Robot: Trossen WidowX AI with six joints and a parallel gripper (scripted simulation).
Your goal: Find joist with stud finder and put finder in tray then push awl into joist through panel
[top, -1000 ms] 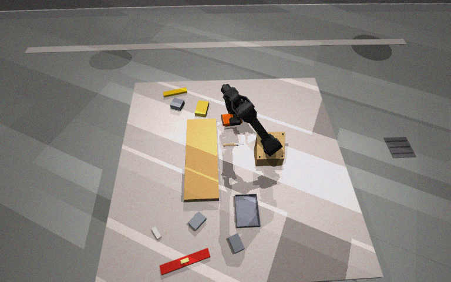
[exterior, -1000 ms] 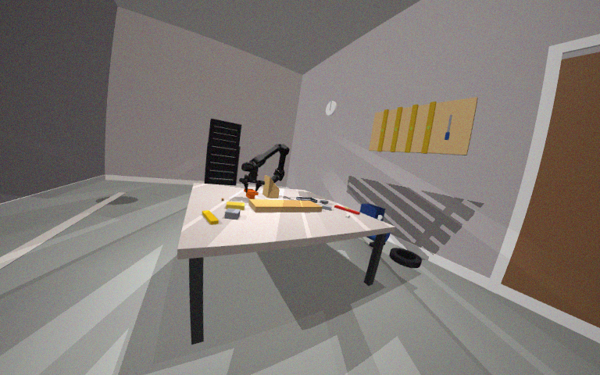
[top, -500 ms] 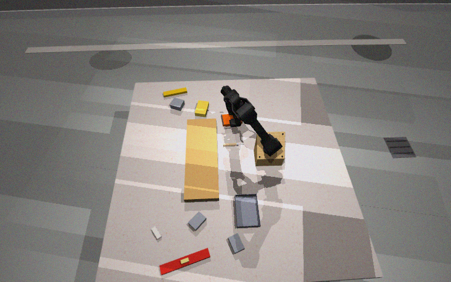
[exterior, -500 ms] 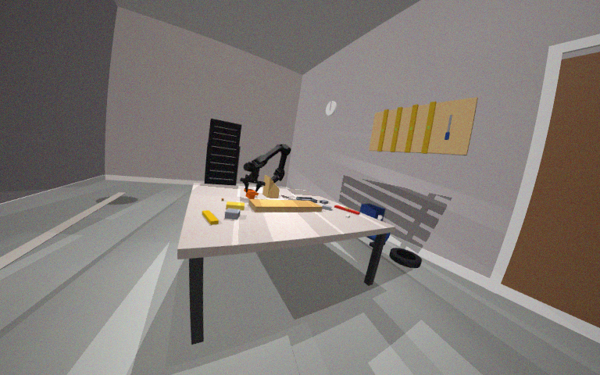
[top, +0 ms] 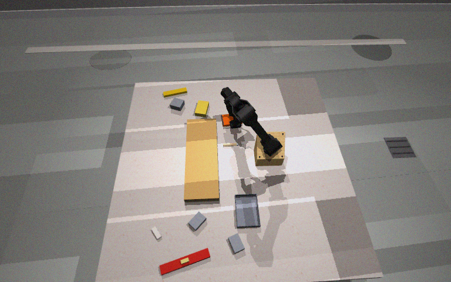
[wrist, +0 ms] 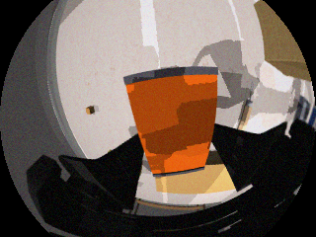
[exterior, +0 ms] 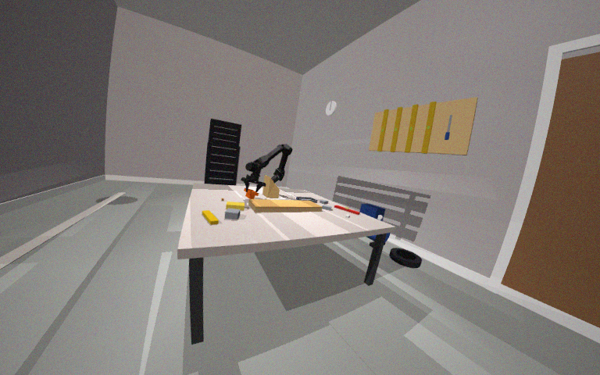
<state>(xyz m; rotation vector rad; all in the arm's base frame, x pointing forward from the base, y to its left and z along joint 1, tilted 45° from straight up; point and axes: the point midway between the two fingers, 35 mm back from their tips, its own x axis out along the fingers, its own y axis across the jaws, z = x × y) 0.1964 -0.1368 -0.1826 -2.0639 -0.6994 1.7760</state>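
With jaws closed on the stud finder (top: 226, 120) (exterior: 251, 193) (wrist: 170, 118), just beside one end of the wooden panel (top: 201, 159) (exterior: 287, 205) (wrist: 197, 184), best to clear its edge, then settle flat and sweep slowly lengthwise, avoiding the awl (top: 229, 144) (wrist: 245, 117).

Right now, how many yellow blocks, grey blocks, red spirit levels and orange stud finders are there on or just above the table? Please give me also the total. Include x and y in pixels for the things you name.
Yellow blocks (top: 174, 92) (top: 201, 108) (exterior: 210, 216) (exterior: 234, 205): 2
Grey blocks (top: 177, 104) (top: 197, 220) (top: 236, 243) (exterior: 232, 215) (exterior: 326, 207) (exterior: 323, 201): 3
Red spirit level (top: 199, 255) (exterior: 347, 209): 1
Orange stud finder (top: 226, 120) (exterior: 251, 194) (wrist: 173, 118): 1
Total: 7
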